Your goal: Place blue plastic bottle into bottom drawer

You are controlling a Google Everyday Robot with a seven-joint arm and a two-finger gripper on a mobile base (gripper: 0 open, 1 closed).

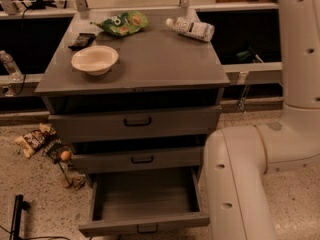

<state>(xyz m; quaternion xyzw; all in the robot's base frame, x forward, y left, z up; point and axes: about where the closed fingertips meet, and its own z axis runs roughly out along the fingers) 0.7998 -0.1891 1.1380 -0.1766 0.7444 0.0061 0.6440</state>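
Note:
The blue plastic bottle (191,28) lies on its side at the back right of the grey cabinet top (150,64), white cap pointing left. The bottom drawer (144,200) is pulled open and its inside looks empty. The gripper is out of view above the frame; only the white arm (260,149) shows, rising along the right side of the cabinet.
A white bowl (95,60) sits at the left of the cabinet top, a green snack bag (122,23) and a small dark packet (82,40) behind it. The two upper drawers (136,121) stand slightly ajar. Wrappers and litter (45,144) lie on the floor to the left.

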